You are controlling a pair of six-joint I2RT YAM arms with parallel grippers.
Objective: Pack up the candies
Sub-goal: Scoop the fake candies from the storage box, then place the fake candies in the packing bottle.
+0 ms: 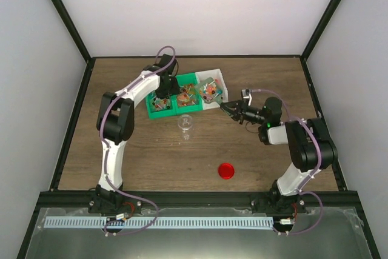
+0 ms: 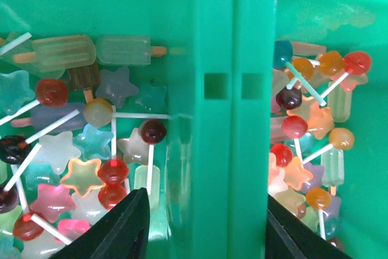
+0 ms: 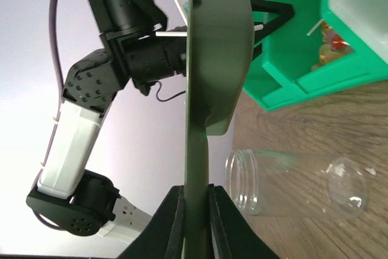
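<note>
The candies (image 2: 91, 150) are small translucent sweets shaped as stars, ice lollies and round lollipops on white sticks, in red, orange, amber and pale tones. They lie heaped in two compartments of a green plastic bin (image 2: 233, 119), one heap on either side of its divider wall. More lie in a white rectangular tray (image 1: 217, 76) that touches the bin's right side. The left wrist view cuts off both heaps at its edges, and from above the left arm (image 1: 121, 119) covers part of the bin, so the full quantity cannot be told. The left jaws stand apart above the bin, one black finger (image 2: 130, 225) over the left compartment and the other at the edge of the right one, with the divider between them. They hold nothing; whether a fingertip touches a sweet cannot be made out. The right jaws, near the tray's near corner, are clamped on a thin olive-green flat piece (image 3: 212, 59) seen edge-on. Its top runs out of frame, it blocks the middle of that view, and what it is cannot be told. A small clear jar (image 3: 291, 180) stands upright, uncapped, on the brown wooden tabletop (image 1: 151, 156) just in front of the bin. A round red lid (image 1: 226, 170) lies flat, well apart from the jar, nearer the arm bases.
</note>
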